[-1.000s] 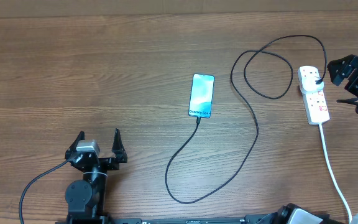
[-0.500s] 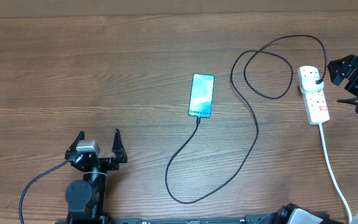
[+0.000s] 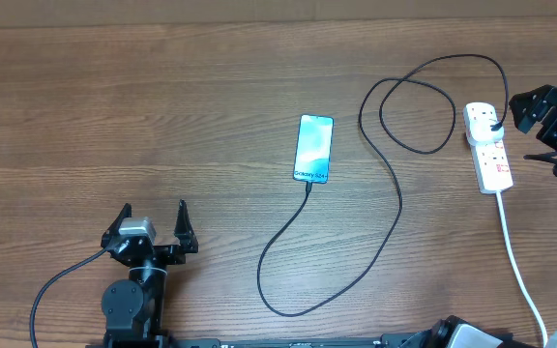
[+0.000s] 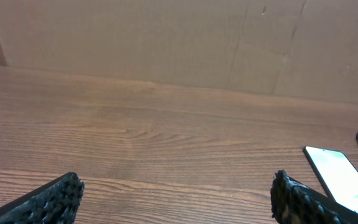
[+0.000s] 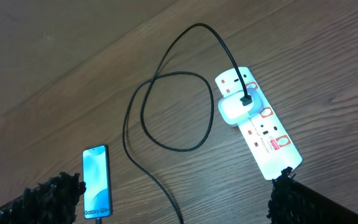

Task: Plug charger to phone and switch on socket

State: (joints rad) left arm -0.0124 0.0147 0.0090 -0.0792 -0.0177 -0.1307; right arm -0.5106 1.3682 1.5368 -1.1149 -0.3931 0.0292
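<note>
The phone (image 3: pixel 314 148) lies flat mid-table with its light-blue screen lit, also visible in the right wrist view (image 5: pixel 96 183) and at the right edge of the left wrist view (image 4: pixel 340 177). The charger (image 3: pixel 399 208) is a thin black cable; one end meets the phone's near edge, then it loops to a white adapter (image 5: pixel 235 107) seated in the socket (image 3: pixel 488 147). My left gripper (image 3: pixel 153 207) is open near the front left, empty and far from the phone. My right gripper (image 3: pixel 540 126) hangs open beside the socket (image 5: pixel 257 121), touching nothing.
The socket's white cord (image 3: pixel 520 261) runs toward the table's front right edge. A cardboard wall (image 4: pixel 166 37) stands along the far side of the wooden table (image 3: pixel 162 116). The cable's loop (image 5: pixel 166 112) lies between phone and socket.
</note>
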